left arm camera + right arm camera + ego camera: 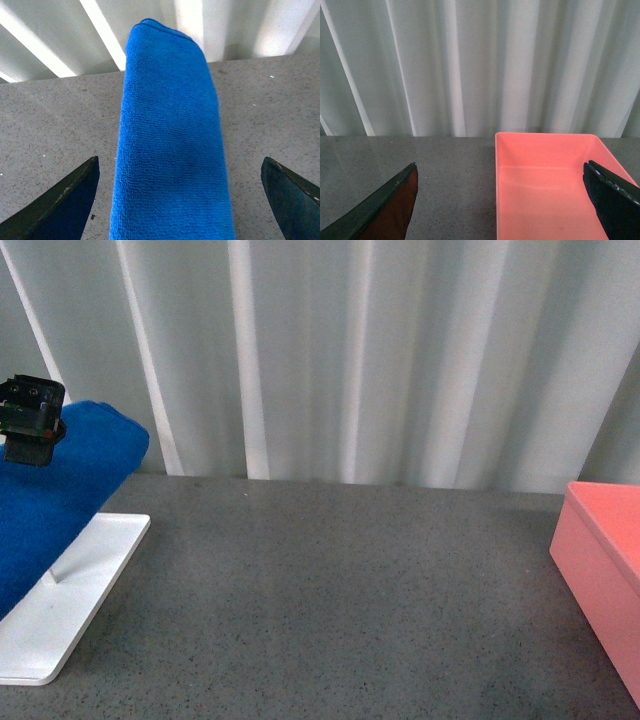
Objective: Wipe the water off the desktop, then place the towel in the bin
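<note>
We see the towel (pixel 55 500) hanging over the white rack base (pixel 70 590) at the left of the desktop (pixel 340 600). Our left claw (pixel 180 160) is spread wide, one finger on each side of the towel, apart from it. Our right claw (pixel 501 164), also spread, faces the bin (pixel 600 560) at the right.
</note>
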`<state>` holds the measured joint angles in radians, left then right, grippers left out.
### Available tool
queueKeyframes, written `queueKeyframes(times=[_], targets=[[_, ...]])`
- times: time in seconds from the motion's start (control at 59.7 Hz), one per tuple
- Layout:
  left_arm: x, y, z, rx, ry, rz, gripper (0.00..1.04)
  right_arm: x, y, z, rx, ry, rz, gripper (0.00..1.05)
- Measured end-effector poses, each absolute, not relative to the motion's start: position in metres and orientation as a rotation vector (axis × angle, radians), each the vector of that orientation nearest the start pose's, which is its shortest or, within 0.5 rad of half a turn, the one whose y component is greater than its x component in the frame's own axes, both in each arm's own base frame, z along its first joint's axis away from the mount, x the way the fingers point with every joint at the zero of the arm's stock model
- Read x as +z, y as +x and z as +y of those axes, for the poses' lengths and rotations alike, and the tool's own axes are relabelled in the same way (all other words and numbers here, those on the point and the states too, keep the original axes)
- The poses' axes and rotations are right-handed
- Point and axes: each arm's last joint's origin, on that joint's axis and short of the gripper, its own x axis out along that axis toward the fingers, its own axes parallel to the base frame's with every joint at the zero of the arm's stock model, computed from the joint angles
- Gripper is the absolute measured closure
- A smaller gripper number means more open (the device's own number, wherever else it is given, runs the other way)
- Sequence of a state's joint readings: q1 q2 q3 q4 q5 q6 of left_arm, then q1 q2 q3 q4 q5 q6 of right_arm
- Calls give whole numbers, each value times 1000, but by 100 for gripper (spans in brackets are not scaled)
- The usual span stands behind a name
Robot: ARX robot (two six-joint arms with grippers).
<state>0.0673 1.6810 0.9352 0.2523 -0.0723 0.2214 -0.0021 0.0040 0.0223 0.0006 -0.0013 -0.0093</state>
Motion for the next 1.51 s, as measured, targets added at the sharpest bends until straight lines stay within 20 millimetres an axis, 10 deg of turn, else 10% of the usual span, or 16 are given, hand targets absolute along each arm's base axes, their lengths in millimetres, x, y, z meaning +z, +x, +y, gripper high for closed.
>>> queueKeyframes(times=[0.72, 1.272, 1.507], targets=[[157, 398, 37, 171, 315, 604, 7, 171, 97, 0, -1, -9, -19, 7], [149, 389, 32, 186, 296, 620, 101, 171, 97, 0, -1, -9, -19, 7], [183, 375, 18, 68, 191, 551, 101, 171, 97, 0, -1, -9, -19, 7]])
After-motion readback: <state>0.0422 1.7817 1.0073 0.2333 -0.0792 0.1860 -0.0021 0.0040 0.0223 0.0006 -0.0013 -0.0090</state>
